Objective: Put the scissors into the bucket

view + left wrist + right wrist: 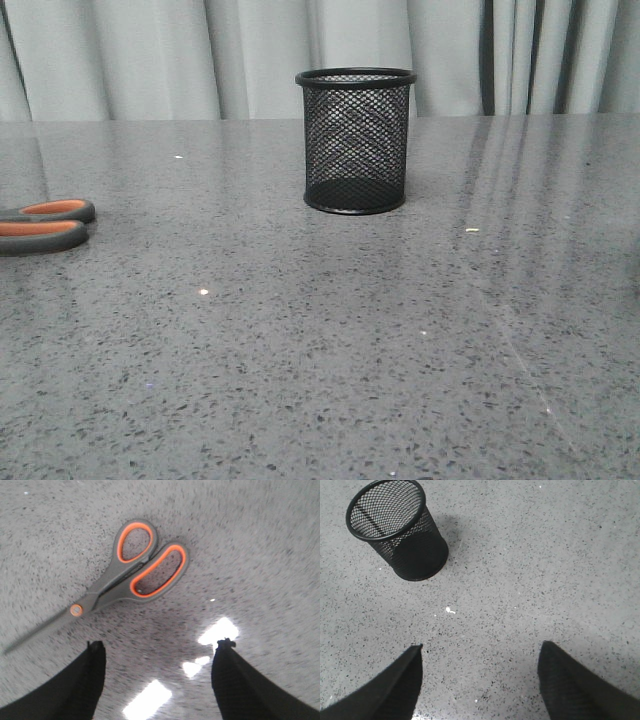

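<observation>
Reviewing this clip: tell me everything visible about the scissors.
The grey-handled scissors with orange-lined loops lie flat on the speckled grey stone table, blades closed, with an orange pivot. In the front view only the handles show, at the left edge, well apart from the black wire-mesh cup. Nothing grips them; the open left gripper hangs above.

Grey speckled table (320,380) before pale curtains (180,55).

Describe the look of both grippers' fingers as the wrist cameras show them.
Left gripper: two matte black fingers, broad at the base and narrowing to blunt tips, with a finely textured surface. Right gripper: the same black tapering fingers, tips more pointed. No cables, markings or arm links show in any view.
</observation>
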You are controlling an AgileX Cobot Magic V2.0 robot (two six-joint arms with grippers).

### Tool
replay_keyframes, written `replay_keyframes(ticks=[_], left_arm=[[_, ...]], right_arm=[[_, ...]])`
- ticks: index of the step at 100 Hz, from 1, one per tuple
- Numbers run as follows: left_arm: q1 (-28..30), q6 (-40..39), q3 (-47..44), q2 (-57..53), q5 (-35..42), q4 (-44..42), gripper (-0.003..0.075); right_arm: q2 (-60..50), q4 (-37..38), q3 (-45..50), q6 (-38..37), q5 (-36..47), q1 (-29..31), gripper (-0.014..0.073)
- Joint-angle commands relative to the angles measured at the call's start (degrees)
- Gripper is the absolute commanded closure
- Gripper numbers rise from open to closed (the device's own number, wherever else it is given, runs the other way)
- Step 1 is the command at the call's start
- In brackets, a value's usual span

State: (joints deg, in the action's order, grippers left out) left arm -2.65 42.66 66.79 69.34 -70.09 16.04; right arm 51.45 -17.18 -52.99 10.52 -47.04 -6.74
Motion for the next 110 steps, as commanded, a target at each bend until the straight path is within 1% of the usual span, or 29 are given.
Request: replay_keyframes(ticks=[1, 8, 13, 20, 27, 49, 64, 110], left_arm=[[0.3, 6.3, 5.3, 4.2, -3.1, 0.2, 0.0300], [0.3, 10.8, 7.4, 7.4, -3.1, 0.1, 0.0300], [0.3, 18.3, 8.5, 9.1, -3.1, 0.1, 0.0300], [0.0, 26.8, 9.4, 10.8, -3.1, 0.3, 0.0300], [-0.7, 31.9, 10.3, 12.4, -3.1, -0.6, 0.0300], [-4.8, 36.2, 11.3, 16.2, -3.1, -7.8, 0.0300], [-7.0, 37.9, 11.3, 18.4, -3.1, -12.6, 0.0300], [-7.2, 40.3, 11.3, 24.1, -2.8, -11.8, 0.0300]], right_arm=[[-0.2, -0.4, -2.0, 0.6, 2.8, 0.2, 0.0148], [-0.2, -0.4, -2.0, 0.6, 2.8, 0.1, 0.0148], [-0.2, -0.4, -2.0, 0.6, 2.8, 0.1, 0.0148], [-0.2, -0.4, -2.0, 0.6, 2.8, -0.2, 0.0148], [-0.2, -0.4, -2.0, 0.7, 2.8, -1.0, 0.0148], [-0.2, -0.4, -2.0, 1.9, 2.9, -4.3, 0.0148], [-0.2, -0.2, -2.0, 2.0, 2.9, -4.9, 0.0148], [-0.2, -0.1, -2.0, 2.0, 2.9, -5.0, 0.0148]])
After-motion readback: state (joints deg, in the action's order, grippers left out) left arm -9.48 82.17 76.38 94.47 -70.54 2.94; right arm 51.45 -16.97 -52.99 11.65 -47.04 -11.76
